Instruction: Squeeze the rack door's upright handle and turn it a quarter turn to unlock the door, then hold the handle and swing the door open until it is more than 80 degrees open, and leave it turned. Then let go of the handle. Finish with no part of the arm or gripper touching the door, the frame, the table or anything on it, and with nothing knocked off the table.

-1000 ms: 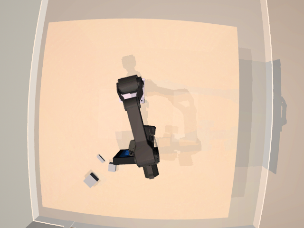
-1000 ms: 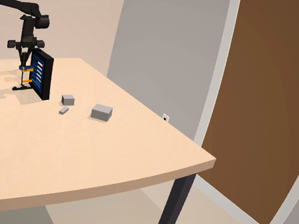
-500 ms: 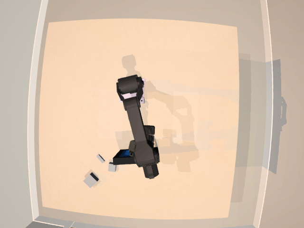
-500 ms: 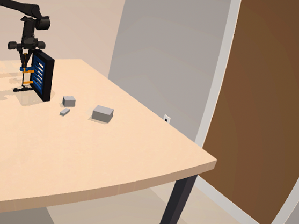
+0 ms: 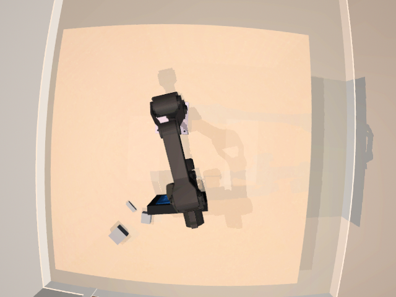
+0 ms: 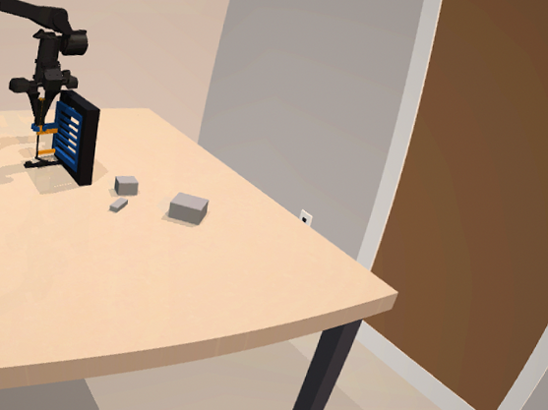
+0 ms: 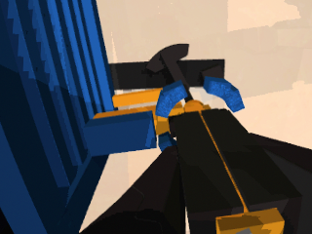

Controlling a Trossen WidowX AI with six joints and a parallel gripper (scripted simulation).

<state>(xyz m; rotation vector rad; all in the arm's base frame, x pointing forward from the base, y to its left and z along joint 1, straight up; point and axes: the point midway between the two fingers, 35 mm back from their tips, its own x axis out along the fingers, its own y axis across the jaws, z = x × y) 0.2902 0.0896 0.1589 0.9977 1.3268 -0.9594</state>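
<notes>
Between the gripper's fingers, down on the near side of the blue slatted door [image 6: 66,135] [image 7: 54,93], stands the orange upright handle [image 6: 41,103] [image 7: 250,221], and the gripper [image 6: 39,125] [image 7: 210,150] has it pinched from both sides! Blue curved clips [image 7: 224,93] sit just past the fingertips, a dark rod runs below, and whether the handle is fully turned is hard to judge from these angles.

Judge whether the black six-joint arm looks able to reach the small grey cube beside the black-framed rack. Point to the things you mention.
Probably not yet: its gripper [image 6: 40,127] [image 7: 210,150] is shut on the orange upright handle [image 6: 41,105] [image 7: 250,220].
</notes>
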